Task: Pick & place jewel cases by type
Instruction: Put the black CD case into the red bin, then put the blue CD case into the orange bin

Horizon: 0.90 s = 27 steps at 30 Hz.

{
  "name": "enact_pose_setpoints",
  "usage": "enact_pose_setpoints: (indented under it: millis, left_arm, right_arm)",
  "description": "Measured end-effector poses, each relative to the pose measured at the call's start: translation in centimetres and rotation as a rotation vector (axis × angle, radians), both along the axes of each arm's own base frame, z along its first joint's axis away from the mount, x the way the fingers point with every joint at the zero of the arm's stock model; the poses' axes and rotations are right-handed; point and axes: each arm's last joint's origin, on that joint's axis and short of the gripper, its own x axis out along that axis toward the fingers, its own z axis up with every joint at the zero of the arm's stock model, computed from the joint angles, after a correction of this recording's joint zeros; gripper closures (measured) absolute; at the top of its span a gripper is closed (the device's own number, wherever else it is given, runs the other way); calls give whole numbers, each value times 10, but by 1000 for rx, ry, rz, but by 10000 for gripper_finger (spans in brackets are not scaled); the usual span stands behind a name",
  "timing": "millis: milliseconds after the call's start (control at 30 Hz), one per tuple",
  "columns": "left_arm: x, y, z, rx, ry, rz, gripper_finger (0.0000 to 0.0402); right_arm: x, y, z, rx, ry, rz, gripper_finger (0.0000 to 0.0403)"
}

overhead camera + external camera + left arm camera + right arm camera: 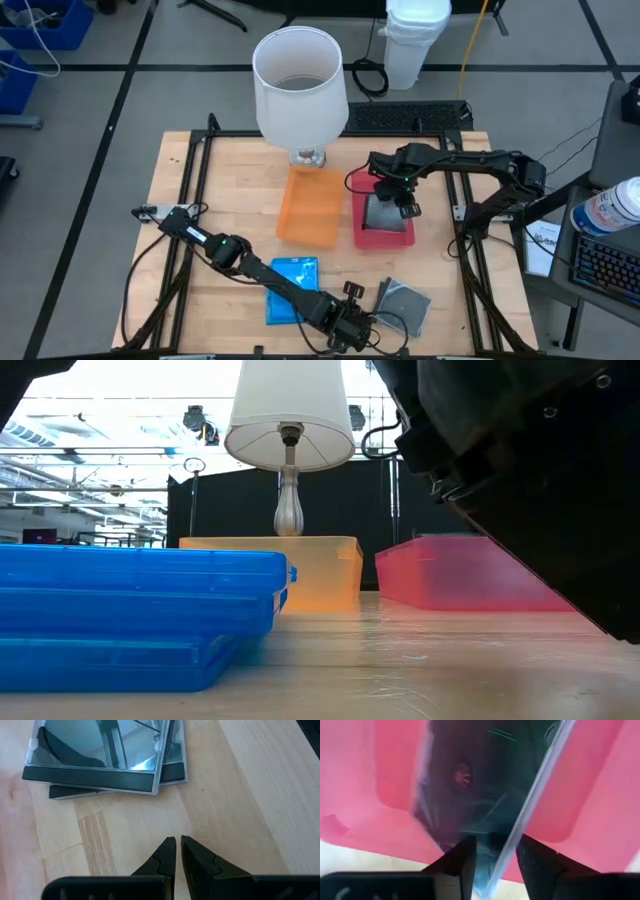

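Observation:
Two clear jewel cases (100, 760) with silvery discs lie stacked flat on the table near its near edge (403, 305). The blue jewel cases (292, 290) lie stacked to their left (130, 610). My left gripper (176, 851) is shut and holds nothing; it hovers over bare wood just short of the clear stack (350, 320). My right gripper (397, 200) is over the red tray (383, 238), part open around the edge of another clear jewel case (470, 795). The orange tray (310, 205) lies beside the red one. My right gripper has one edge of the clear jewel case between its two open fingers, coming from above and pointing down into the red tray (600, 785). The case is tilted below the fingers, inside the tray's outline. Whether its lower end rests on the tray floor cannot be told.
A white-shaded lamp (300, 85) stands at the table's far edge behind the orange tray. In the low view my left arm (530, 470) fills the right side close to the camera. Bare wood lies between the trays and the near stacks.

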Motion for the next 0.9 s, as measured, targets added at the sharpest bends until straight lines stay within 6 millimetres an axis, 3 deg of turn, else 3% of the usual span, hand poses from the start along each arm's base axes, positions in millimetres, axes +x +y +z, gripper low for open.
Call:
enact_pose_setpoints:
  millis: [333, 433, 667, 900]
  left_arm:
    - [0, 0, 0, 0, 0, 1, 366]
    - [0, 0, 0, 2, 1, -2, 366]
    - [-1, 0, -1, 32, 10, -54, 366]
    - [2, 6, -1, 28, 22, -52, 366]
  right_arm:
    - [-3, 0, 1, -74, 57, -34, 248]
    - [-7, 4, 12, -134, 109, -27, 248]
    - [-20, 27, 77, -165, 82, -161, 258]
    - [-55, 89, 152, -102, -406, -135, 318]
